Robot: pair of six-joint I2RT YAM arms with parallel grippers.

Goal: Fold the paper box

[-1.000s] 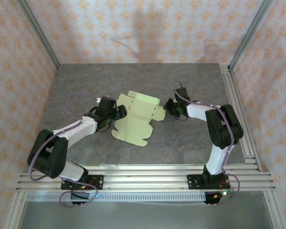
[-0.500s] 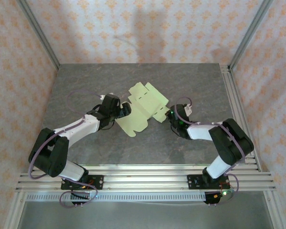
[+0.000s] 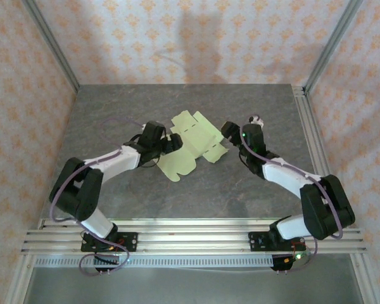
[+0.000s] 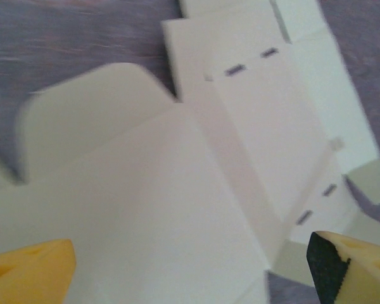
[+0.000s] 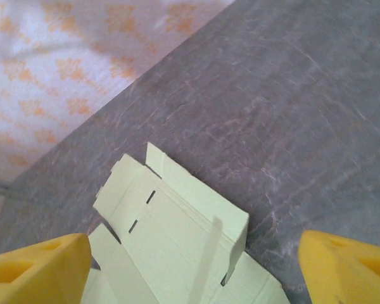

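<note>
1. Plainly, the paper box (image 3: pixel 191 144) is an unfolded die-cut sheet of pale yellow-green card. It lies near the middle of the grey stone-patterned table (image 3: pixel 114 107), between the two grippers.
2. Its outline is irregular, with a rounded flap toward the near side, squared tabs toward the far side and notched tabs on the right. Short dark slits (image 4: pixel 235 69) are cut along the crease lines.
3. From the right wrist, the sheet (image 5: pixel 177 234) lies mostly flat, while one small flap at its right edge stands up from a crease.
4. The left gripper (image 3: pixel 172 142) is at the sheet's left edge with its jaws spread wide. In its own camera the yellow fingertips (image 4: pixel 31 272) sit in the bottom corners with card (image 4: pixel 177 190) spanning the space between them.
5. The right gripper (image 3: pixel 230 131) is just beside the sheet's right tabs, also spread wide and grasping nothing. Its fingertips (image 5: pixel 348 266) frame bare table and card.
6. The left wrist picture is blurred and washed nearly white, and the frame cuts the sheet off on several sides.
7. Whether the left fingers touch the card cannot be told.
8. The right wrist picture cuts off the sheet's near part at its bottom edge.
</note>
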